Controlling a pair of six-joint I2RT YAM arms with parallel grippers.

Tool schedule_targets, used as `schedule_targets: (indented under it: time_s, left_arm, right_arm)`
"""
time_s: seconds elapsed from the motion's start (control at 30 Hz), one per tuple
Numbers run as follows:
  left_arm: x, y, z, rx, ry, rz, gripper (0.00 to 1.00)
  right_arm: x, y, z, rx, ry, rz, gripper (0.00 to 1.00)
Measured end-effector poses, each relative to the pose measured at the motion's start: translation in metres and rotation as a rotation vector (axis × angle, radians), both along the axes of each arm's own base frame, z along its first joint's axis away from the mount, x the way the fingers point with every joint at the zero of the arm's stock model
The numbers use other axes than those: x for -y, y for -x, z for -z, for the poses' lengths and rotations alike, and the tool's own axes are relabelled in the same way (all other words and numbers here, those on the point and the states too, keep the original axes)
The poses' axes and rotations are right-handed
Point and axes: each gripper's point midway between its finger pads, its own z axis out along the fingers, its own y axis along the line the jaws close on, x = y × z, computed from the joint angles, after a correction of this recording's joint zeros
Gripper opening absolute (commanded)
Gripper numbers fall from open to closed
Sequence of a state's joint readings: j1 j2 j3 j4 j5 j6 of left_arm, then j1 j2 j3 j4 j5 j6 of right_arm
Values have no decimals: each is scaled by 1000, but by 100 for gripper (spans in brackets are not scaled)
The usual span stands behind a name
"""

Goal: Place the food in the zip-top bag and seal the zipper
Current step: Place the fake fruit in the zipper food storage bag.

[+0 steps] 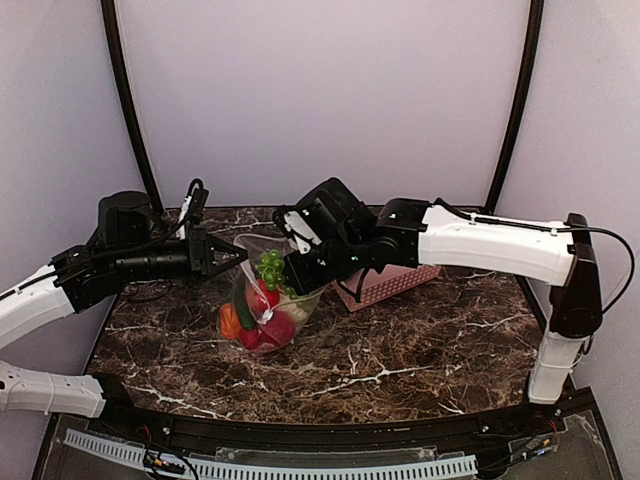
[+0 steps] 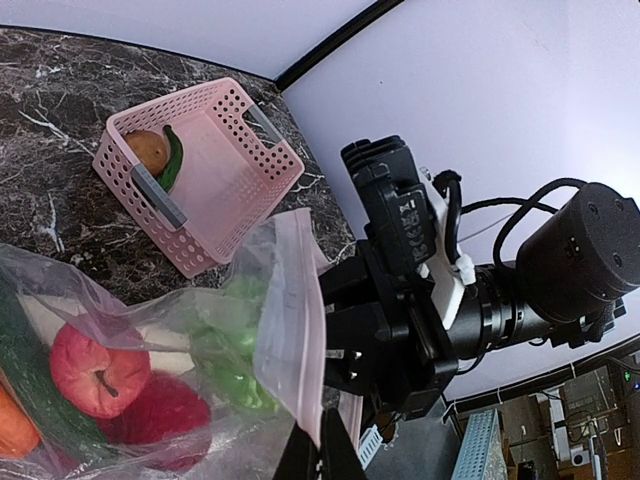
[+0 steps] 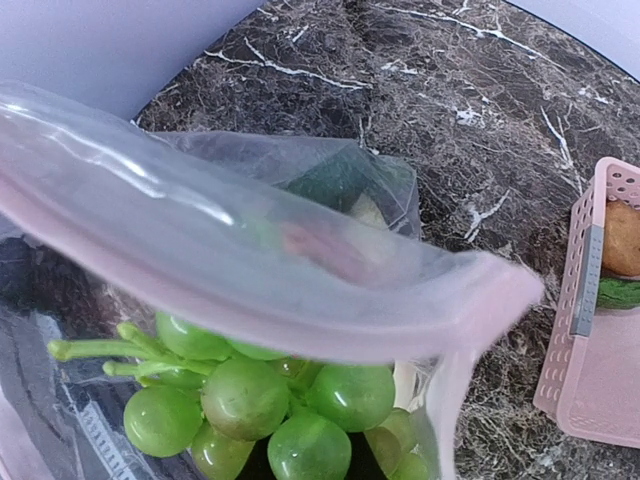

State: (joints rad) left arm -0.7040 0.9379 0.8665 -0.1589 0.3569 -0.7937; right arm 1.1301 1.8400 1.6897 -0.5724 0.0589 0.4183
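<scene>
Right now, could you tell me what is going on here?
The left pincer grips the zip-top bag at its mouth edge, holding it up. The right pincer is at the mouth beside the green grapes; its grip is hidden. A red apple is inside, and two pieces sit in the pink basket.

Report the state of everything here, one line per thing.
bag, held up, mouth open, partly filled.
zipper, unsealed.
grapes, at the bag's mouth.
basket, upright, holding two pieces of food.
left tool, shut on the bag's edge.
right tool, at the bag's mouth; grip hidden.
</scene>
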Motion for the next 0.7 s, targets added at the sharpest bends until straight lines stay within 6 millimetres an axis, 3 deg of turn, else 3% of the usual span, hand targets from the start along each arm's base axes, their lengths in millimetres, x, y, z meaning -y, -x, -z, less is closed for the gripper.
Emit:
schedule_targets:
  time_s: [0.17, 0.7]
  left_arm:
    - [0, 0, -1, 2, 1, 0, 1]
    - [-1, 1, 1, -3, -4, -1, 1]
  right_arm:
    - [4, -4, 4, 1, 28, 30, 34]
    - [5, -5, 0, 17, 38, 32, 60]
